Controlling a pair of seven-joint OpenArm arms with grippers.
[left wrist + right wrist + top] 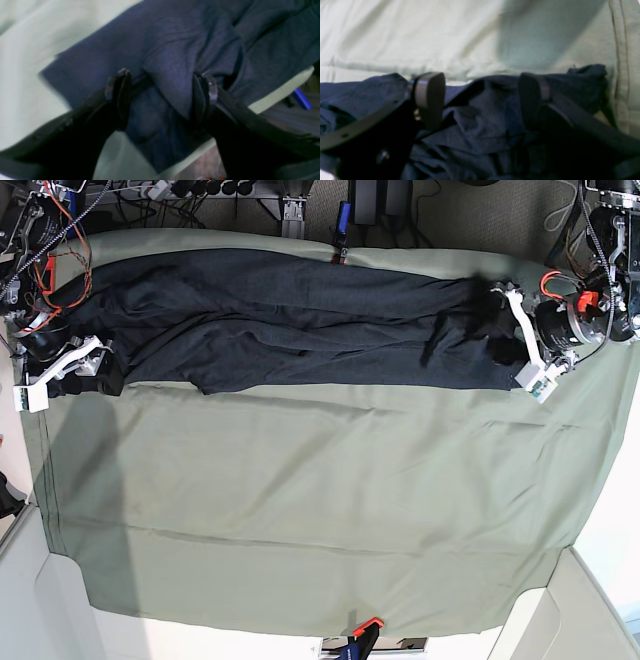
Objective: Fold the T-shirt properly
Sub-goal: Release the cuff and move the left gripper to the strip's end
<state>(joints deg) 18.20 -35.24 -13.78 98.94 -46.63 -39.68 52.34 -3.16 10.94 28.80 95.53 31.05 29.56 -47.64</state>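
The dark T-shirt (290, 310) lies stretched as a long band across the far part of the table, wrinkled along its length. At its right end in the base view, my left gripper (498, 325) is raised above the cloth. In the left wrist view that gripper (162, 87) is open, and a loose fold of the T-shirt (175, 50) lies between its spread fingers (122, 85). My right gripper (105, 368) is at the shirt's other end. In the right wrist view it (481, 100) stands open just above crumpled T-shirt fabric (482, 130), holding nothing.
The pale sage-green table cloth (300, 500) covers the whole table and hangs over its edges. Cables and electronics (40, 240) crowd the far corners. An orange clamp (365, 625) grips the near edge, and a blue clip (301, 98) shows beyond the far edge.
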